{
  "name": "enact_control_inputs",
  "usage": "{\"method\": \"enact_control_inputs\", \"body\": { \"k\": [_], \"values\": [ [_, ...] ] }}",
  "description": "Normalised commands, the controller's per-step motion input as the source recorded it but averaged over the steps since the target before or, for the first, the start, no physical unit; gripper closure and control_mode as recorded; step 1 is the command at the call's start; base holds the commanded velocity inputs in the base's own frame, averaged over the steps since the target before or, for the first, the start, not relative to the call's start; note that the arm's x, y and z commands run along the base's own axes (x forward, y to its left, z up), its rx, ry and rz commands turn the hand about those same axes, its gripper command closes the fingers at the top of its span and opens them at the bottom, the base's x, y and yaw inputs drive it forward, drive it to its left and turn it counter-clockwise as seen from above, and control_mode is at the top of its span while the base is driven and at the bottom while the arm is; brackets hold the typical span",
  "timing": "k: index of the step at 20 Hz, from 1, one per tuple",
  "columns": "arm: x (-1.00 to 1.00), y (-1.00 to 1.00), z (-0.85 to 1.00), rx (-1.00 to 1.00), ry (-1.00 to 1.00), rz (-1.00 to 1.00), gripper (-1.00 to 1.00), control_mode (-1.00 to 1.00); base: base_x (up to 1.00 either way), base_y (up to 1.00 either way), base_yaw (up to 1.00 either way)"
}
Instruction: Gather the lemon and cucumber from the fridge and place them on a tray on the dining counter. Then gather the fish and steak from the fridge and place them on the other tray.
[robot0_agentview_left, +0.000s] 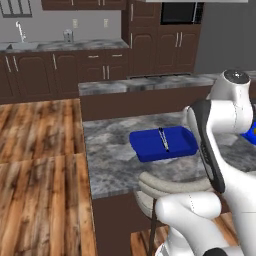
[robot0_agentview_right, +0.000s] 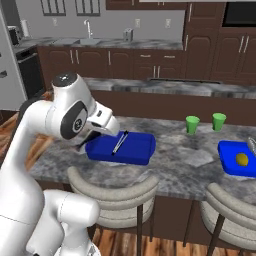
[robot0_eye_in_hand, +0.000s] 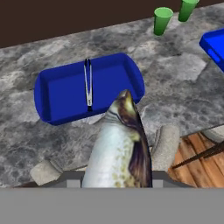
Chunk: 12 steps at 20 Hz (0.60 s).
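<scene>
A: Claw (robot0_eye_in_hand: 117, 183) status?
B: Clamped on a silvery-grey fish with a brown, mottled back (robot0_eye_in_hand: 119, 146). Fish points nose-out from the claw in the hand view, above the edge of the grey marbled stone tabletop (robot0_agentview_right: 170, 165).
A: Trays?
B: Two royal-blue shallow rectangular trays. Near one (robot0_eye_in_hand: 87, 87) lies just past the fish's nose, with thin metal tongs (robot0_eye_in_hand: 88, 85) inside. Second blue tray (robot0_agentview_right: 235, 159) well apart at the right, holding a small round yellow lemon (robot0_agentview_right: 242, 159).
A: Cucumber, steak?
B: Can't tell, skipping.
A: Anything else on the tabletop?
B: Two bright green cups (robot0_agentview_right: 205, 123) near the far edge, between the trays. Beige-cushioned curved-back stools (robot0_agentview_right: 112, 192) stand at the near side of the tabletop.
A: Arm?
B: White arm (robot0_agentview_right: 60, 120) bent over the near stool, beside the near tray.
</scene>
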Motion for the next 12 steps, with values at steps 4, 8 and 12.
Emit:
{"method": "enact_control_inputs", "body": {
  "k": [4,8,12],
  "values": [
    [0.71,-0.08,-0.63,0.0,0.04,0.06,1.0,-1.0,0.0,0.0,0.0],
    [0.66,-0.15,-0.62,0.0,0.05,0.04,1.0,-1.0,0.0,0.0,0.0],
    [0.51,-0.31,-0.56,0.0,0.03,0.0,1.0,-1.0,0.0,0.0,0.0]
  ]
}}
